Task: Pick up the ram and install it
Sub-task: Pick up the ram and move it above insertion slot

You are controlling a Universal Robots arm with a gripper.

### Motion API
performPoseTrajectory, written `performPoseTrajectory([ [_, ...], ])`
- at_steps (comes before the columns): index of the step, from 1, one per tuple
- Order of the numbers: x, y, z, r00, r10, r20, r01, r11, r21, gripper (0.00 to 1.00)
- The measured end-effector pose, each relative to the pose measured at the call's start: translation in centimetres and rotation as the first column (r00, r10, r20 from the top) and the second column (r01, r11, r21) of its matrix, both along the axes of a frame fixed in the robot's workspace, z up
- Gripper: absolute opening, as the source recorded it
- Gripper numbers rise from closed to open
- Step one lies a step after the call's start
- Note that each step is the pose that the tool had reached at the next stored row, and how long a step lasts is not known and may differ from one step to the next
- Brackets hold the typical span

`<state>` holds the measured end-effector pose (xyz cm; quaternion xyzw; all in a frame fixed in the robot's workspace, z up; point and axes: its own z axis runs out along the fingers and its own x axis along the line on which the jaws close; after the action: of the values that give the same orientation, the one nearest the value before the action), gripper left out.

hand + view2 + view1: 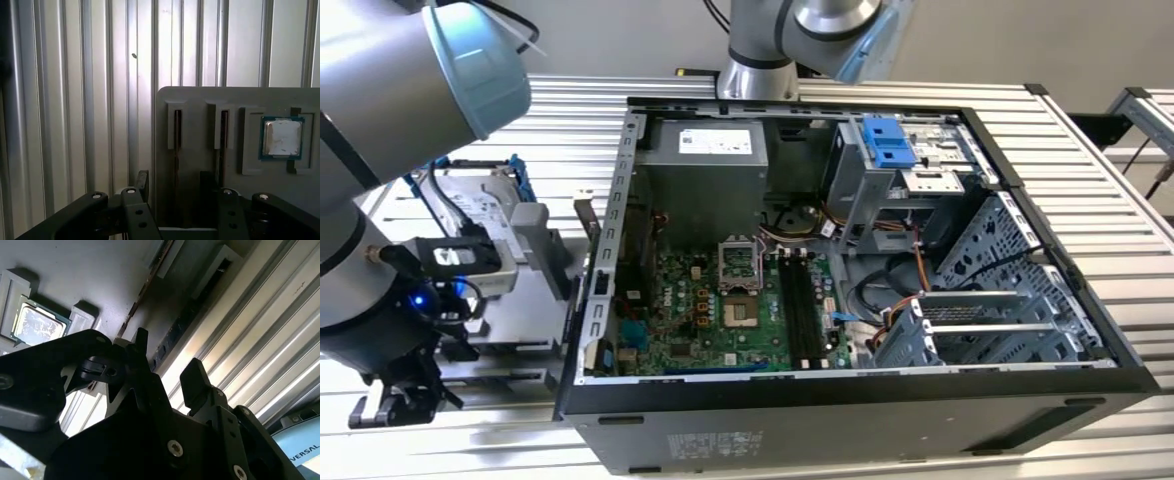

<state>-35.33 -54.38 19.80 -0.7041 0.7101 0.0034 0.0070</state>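
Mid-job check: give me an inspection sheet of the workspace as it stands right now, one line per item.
Surface: ribbed metal table, carrying the open computer case and a grey holder tray.
Job's things: ram stands on edge in a tray slot, not lifted; memory slots are on the case's motherboard.
Clutter: processor chip in a tray recess; second stick in the neighbouring slot.
Grippers: gripper open, low over the tray, one finger on either side of the ram's line.
Cables: wire bundles inside the case.
Surroundings: metal frame at the exterior view's right.
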Motion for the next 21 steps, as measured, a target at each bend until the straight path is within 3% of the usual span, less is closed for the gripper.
performPoseTrajectory([
  [5, -0.04, 0.03, -0.03, 1.0000, 0.000, -0.0007, 0.000, 1.0000, -0.0002, 1.00],
  [6, -0.03, 0.03, -0.04, 1.0000, 0.000, -0.0050, 0.000, 1.0000, -0.0001, 1.00],
  [8, -0.04, 0.03, -0.08, 0.9998, 0.000, -0.0197, 0.000, 1.0000, 0.0004, 1.00],
  [9, -0.05, 0.04, -0.09, 0.9998, 0.000, -0.0219, 0.000, 1.0000, 0.0005, 1.00],
  [11, -0.05, 0.03, -0.12, 0.9998, 0.000, -0.0216, 0.000, 1.0000, 0.0004, 1.00],
  [16, -0.03, 0.03, -0.27, 1.0000, 0.001, -0.0099, -0.001, 1.0000, 0.0005, 1.00],
  [21, -0.03, 0.03, -0.30, 1.0000, 0.001, -0.0097, -0.001, 1.0000, 0.0006, 1.00],
])
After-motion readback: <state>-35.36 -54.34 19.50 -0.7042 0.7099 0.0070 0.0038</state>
